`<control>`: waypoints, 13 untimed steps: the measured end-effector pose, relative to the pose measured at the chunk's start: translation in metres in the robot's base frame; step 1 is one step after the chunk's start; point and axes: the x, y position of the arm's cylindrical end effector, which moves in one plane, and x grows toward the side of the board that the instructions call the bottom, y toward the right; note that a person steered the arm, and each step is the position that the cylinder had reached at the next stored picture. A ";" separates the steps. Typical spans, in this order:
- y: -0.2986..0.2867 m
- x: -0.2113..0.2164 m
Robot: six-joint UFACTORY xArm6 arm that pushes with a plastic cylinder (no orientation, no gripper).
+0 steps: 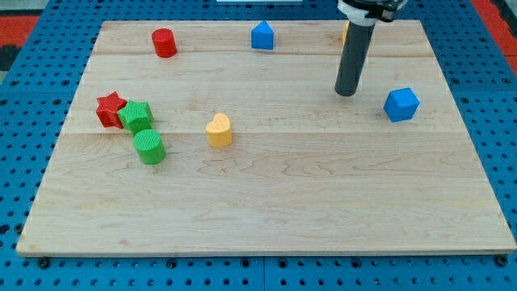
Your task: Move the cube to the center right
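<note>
Blue cube (401,104) is sitting over by the right edge of the wooden board (266,210), a bit above the middle of that edge, flat on the wood with nothing touching it.

My tip (346,92) is just to the cube's left and slightly higher up the view, close but with a clear strip of bare wood between them, so no contact. It's just a plain dark rod, no jaws to be apart or together, and it isn't pressing on any block. The rod comes down from the top edge, and there's a sliver of something orange (345,32) peeking out behind it up there; can't make out the shape.

Rest of the board, same single view:

- a blue block (262,36) with a pointed, house-like top near the top edge, around the middle
- a red cylinder (164,43) near the top edge, toward the top left corner
- a yellow heart (218,130) roughly mid-board, a bit left of centre
- a cluster near the left edge: red star (110,108) touching a green block (136,116) with ribbed top, and a green cylinder (149,147) just below, right up against that one

All around the board is a blue pegboard bench (32,97).
</note>
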 end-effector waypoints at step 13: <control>-0.019 0.012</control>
